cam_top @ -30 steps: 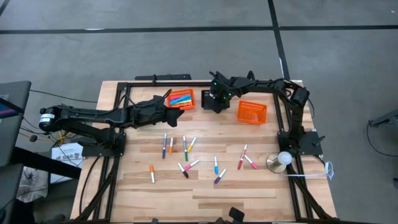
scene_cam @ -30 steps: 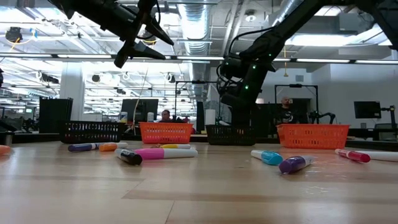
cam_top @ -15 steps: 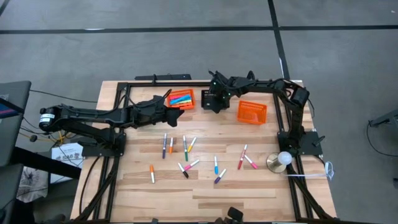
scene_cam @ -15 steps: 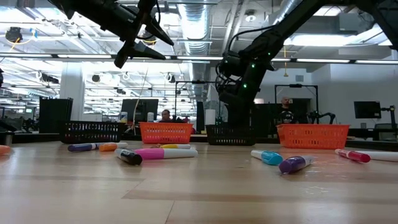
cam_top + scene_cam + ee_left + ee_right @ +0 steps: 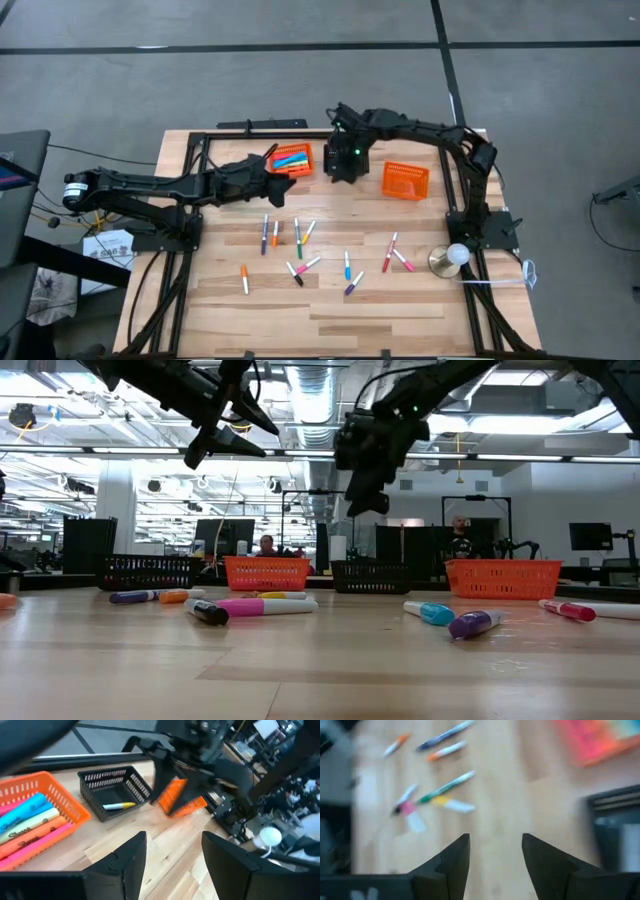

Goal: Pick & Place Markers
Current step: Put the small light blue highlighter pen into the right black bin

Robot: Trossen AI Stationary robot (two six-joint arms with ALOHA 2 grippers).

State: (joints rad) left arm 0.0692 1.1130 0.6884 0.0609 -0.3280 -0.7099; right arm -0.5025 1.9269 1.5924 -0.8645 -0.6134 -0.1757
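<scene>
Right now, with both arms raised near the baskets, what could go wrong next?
The left gripper and the right gripper, both open and empty, hang close together, so they may collide. Several markers lie touching or crossed, so a pick might drag a neighbour. The black basket looks light and could get pushed.

Both arms raised at the far side of the table, fingers apart.
The left gripper (image 5: 288, 171) reaches in from the left, empty; the right gripper (image 5: 343, 172) hangs just right of it, arm arched in from the right, also empty.
</scene>
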